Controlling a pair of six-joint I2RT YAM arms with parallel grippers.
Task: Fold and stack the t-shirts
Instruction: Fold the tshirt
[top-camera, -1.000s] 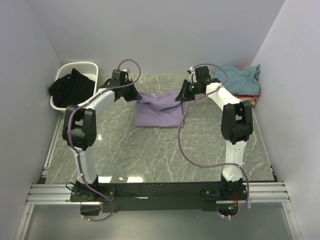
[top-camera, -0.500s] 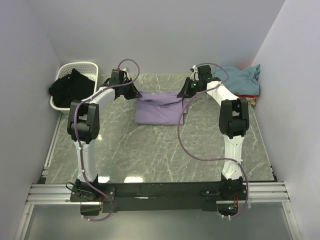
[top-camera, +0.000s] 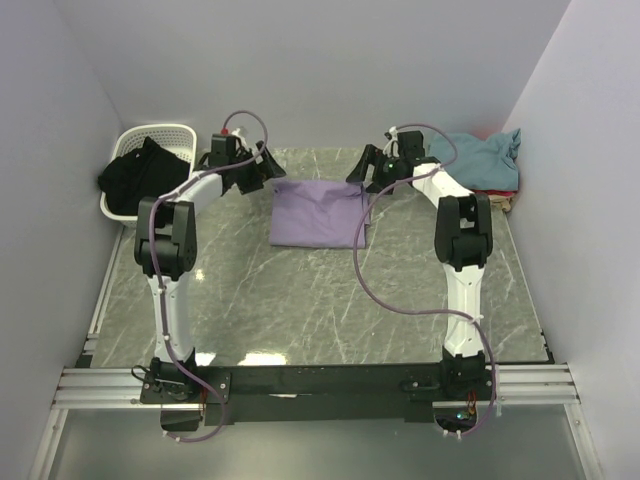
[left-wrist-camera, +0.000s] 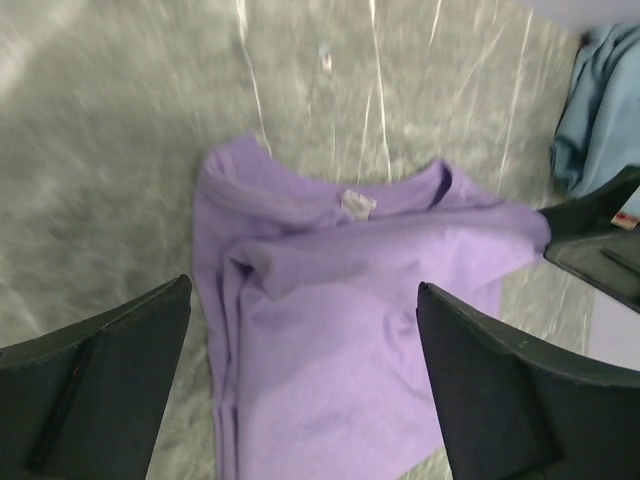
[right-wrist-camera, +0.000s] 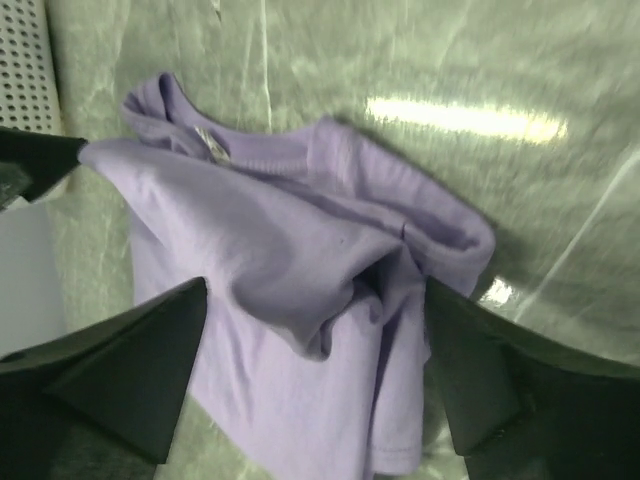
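Observation:
A lavender t-shirt (top-camera: 318, 213) lies folded into a rough rectangle at the far middle of the marble table, collar towards the back wall. My left gripper (top-camera: 255, 172) hovers open off its far-left corner and holds nothing. My right gripper (top-camera: 372, 168) hovers open off its far-right corner, also holding nothing. The left wrist view shows the lavender t-shirt (left-wrist-camera: 340, 330) below the open left gripper (left-wrist-camera: 302, 290), with a top layer folded across it. Under the open right gripper (right-wrist-camera: 316, 285), the lavender t-shirt (right-wrist-camera: 270, 300) is bunched along its right edge. A teal t-shirt (top-camera: 480, 160) tops a pile at the back right, with red (top-camera: 495, 192) under it.
A white basket (top-camera: 150, 135) at the back left holds a black garment (top-camera: 140, 175). Side walls close in on both sides of the table (top-camera: 300, 300). The teal t-shirt (left-wrist-camera: 605, 100) shows at the right edge of the left wrist view.
Both grippers have gone from shut on the lavender shirt's far edge to open and let it go. They have moved towards the back wall, and the shirt now lies flatter.

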